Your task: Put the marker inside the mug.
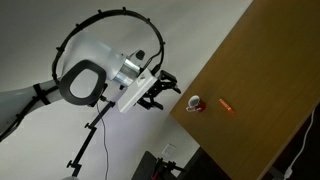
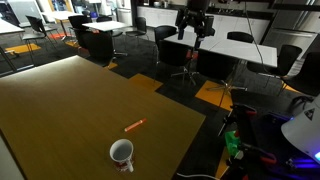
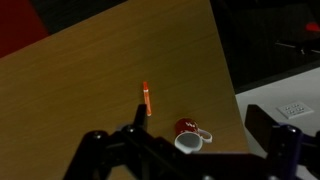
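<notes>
Marker [image 3: 147, 99] lies flat on desk [image 3: 80, 70], untouched, near mug [image 3: 188, 135], not touching it. Gripper [image 1: 163, 93] empty, jaws spread, high up above desk, well apart from both.

Step in hand: approach; grasp not yet begun. Next move, by judgement: descend over marker, set jaws across thin shaft, pinch mid-length.

Marker: slim orange-red stick, likely smooth plastic, may roll. Mug: small, upright, red outside, white inside, handled. Desk: brown wood-look, matte.
</notes>
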